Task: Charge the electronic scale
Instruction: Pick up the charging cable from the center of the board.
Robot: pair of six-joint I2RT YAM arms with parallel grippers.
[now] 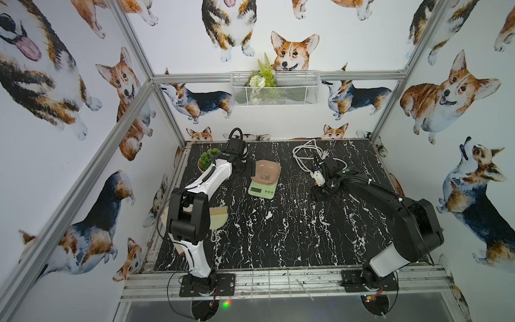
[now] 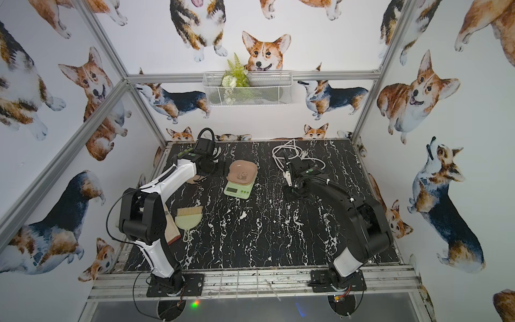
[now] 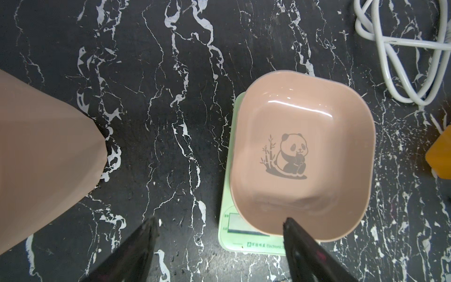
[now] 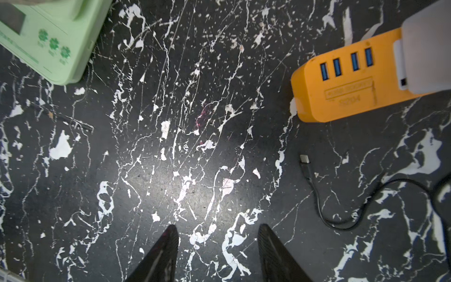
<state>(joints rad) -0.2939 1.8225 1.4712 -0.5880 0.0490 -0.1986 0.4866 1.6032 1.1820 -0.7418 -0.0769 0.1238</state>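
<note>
The left gripper (image 3: 219, 222) hovers over the bench (image 3: 158, 97) with its jaws spread wide and nothing between them; in the wrist view, 1 finger overlaps the rim of the tray (image 3: 302, 156). The electronic scale (image 1: 262, 189) stands mid-bench between the 2 arms. Its pale-green base is flat on the marble, and the pinkish tray with the panda rests on top. It looks like light, rigid, smooth plastic, so it would likely skid under a sideways push. The tray seems only to sit loose (it may lift away), so the side edges of the green base are the safer hold. Its charging port is not visible. Further right, the right gripper (image 4: 217, 228) hangs over bare marble, jaws apart and empty. Beside it lies a thin black cable (image 4: 341, 219), limp and best pinched at its stiff plug (image 4: 305, 160), near the orange power strip (image 4: 341, 85)
</note>
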